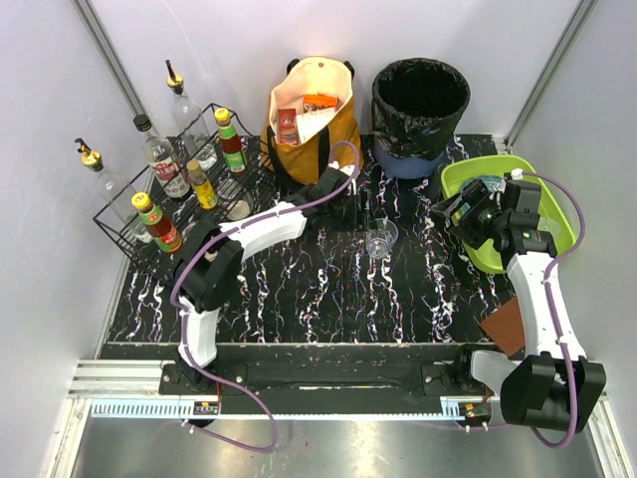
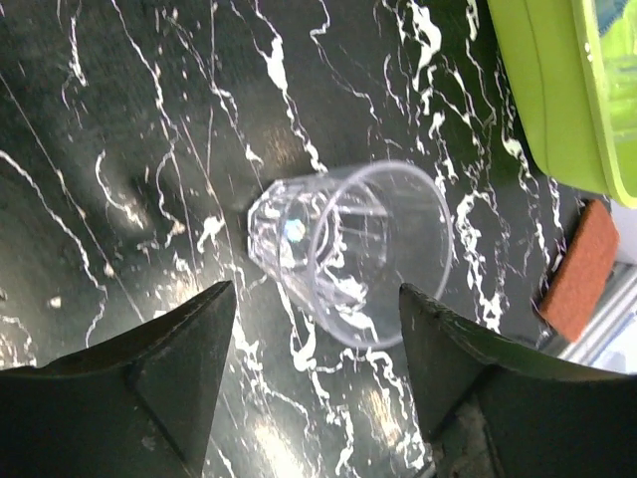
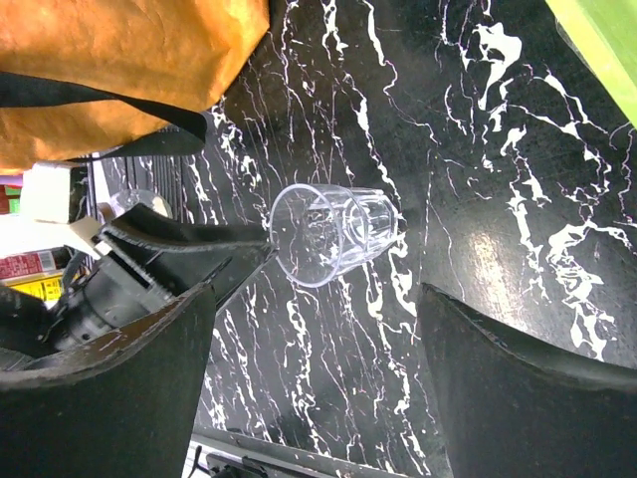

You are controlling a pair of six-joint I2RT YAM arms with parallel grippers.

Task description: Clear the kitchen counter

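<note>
The kitchen counter [image 1: 318, 289] is black with white veins. A clear glass tumbler [image 1: 381, 239] stands on it near the middle. My left gripper [image 1: 365, 219] is open just behind the glass, not touching it. In the left wrist view the glass [image 2: 348, 254] sits ahead of the open left gripper [image 2: 317, 294], on the counter [image 2: 149, 100]. My right gripper [image 1: 445, 214] is open and empty at the left edge of the lime-green tray [image 1: 542, 184]. In the right wrist view the glass [image 3: 333, 234] lies beyond the open right gripper [image 3: 318, 299].
A black wire rack [image 1: 119, 224] with several bottles stands at the back left. An orange tote bag [image 1: 311, 124] and a black bin [image 1: 420, 100] stand at the back. A brown sponge [image 1: 508, 327] lies front right, also in the left wrist view [image 2: 582, 269].
</note>
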